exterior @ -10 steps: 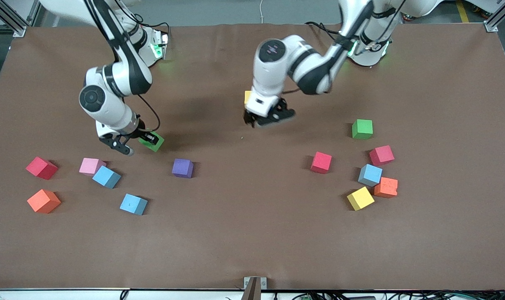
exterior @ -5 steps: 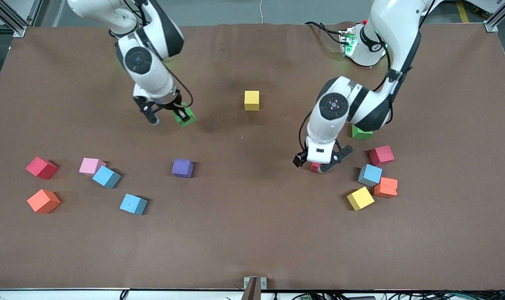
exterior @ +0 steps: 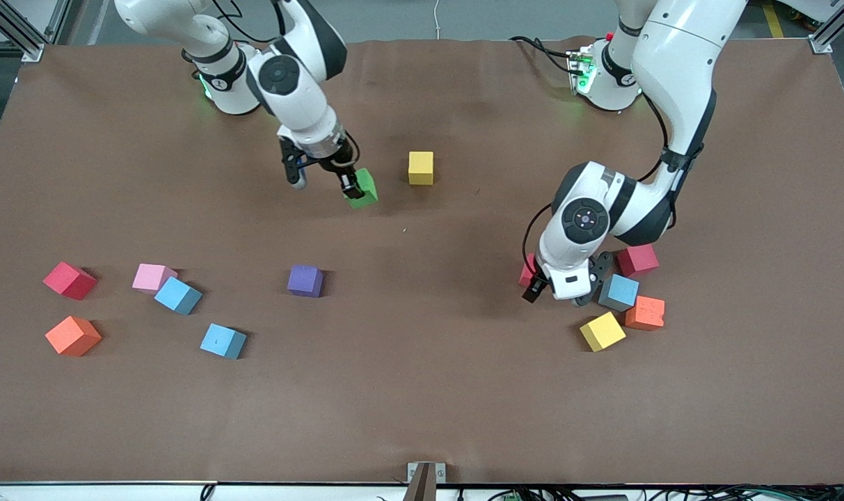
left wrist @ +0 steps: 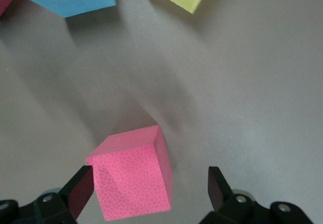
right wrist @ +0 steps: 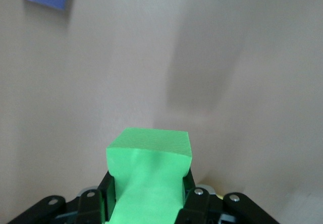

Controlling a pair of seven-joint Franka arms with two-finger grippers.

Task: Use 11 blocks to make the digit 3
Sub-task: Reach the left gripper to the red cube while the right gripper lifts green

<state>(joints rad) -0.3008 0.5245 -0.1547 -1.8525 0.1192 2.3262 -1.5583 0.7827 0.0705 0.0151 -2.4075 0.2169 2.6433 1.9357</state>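
My right gripper (exterior: 352, 186) is shut on a green block (exterior: 362, 189) and holds it well above the table beside a lone yellow block (exterior: 421, 168). In the right wrist view the green block (right wrist: 149, 173) fills the jaws. My left gripper (exterior: 559, 291) is open and low around a red block (exterior: 527, 270). In the left wrist view that red block (left wrist: 132, 176) sits between the fingers (left wrist: 81, 189), close to one and apart from the other. No digit figure shows on the table.
By the left gripper lie a red (exterior: 637, 259), a light blue (exterior: 618, 292), an orange (exterior: 646, 312) and a yellow block (exterior: 602, 331). Toward the right arm's end lie purple (exterior: 305, 280), pink (exterior: 153, 277), red (exterior: 69, 280), orange (exterior: 72, 335) and two light blue blocks (exterior: 177, 296).
My right gripper has carried the green block toward the yellow block. My left gripper has left the yellow block, crossed to the red block and come down around it.
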